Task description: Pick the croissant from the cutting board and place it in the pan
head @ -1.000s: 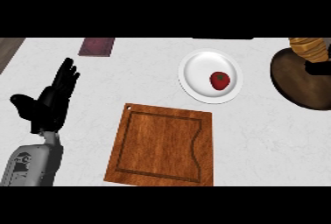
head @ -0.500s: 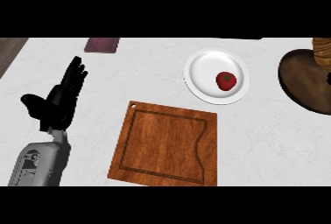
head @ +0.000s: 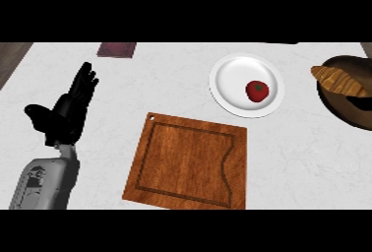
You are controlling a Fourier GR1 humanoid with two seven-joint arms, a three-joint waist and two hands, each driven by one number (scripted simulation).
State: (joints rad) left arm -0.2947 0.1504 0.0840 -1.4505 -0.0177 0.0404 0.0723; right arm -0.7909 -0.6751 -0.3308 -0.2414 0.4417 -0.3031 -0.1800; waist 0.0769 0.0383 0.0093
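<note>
The golden-brown croissant (head: 340, 80) lies over the upper left rim of the dark brown pan (head: 341, 112) at the view's right edge. The wooden cutting board (head: 187, 161) sits at lower centre with nothing on it. My left hand (head: 64, 109) stands open at the left, fingers up, resting well away from the board. Just below the croissant, a dark sliver at the right edge seems to be part of my right hand (head: 361, 102). The rest of that hand is cut off by the frame.
A white plate (head: 234, 83) holding a small red fruit (head: 257, 91) lies between the board and the pan. A dark red flat object (head: 117, 49) sits at the counter's far edge, upper left. Bare white counter surrounds the board.
The croissant has come down from the top right corner onto the pan's rim. The left hand kept its pose and shifted only slightly.
</note>
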